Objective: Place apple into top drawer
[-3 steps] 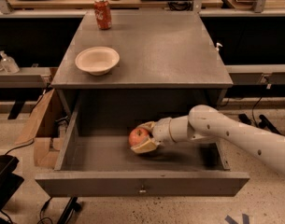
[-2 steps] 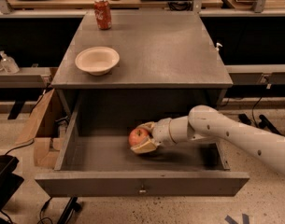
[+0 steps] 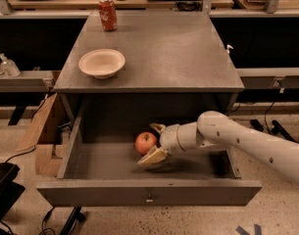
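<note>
Inside the open top drawer (image 3: pixel 100 194), the red apple (image 3: pixel 145 142) sits on the floor between the parted fingers of my gripper (image 3: pixel 148 146). I judge it released; I would draw the arm straight back, fingers wide, without nudging the apple.

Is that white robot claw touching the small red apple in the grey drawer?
Cannot tell. In the camera view the open gripper straddles the apple inside the top drawer; neither gap nor contact shows.

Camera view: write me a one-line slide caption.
Gripper in the open top drawer, fingers spread either side of the apple; bowl and red can on the cabinet top.
</note>
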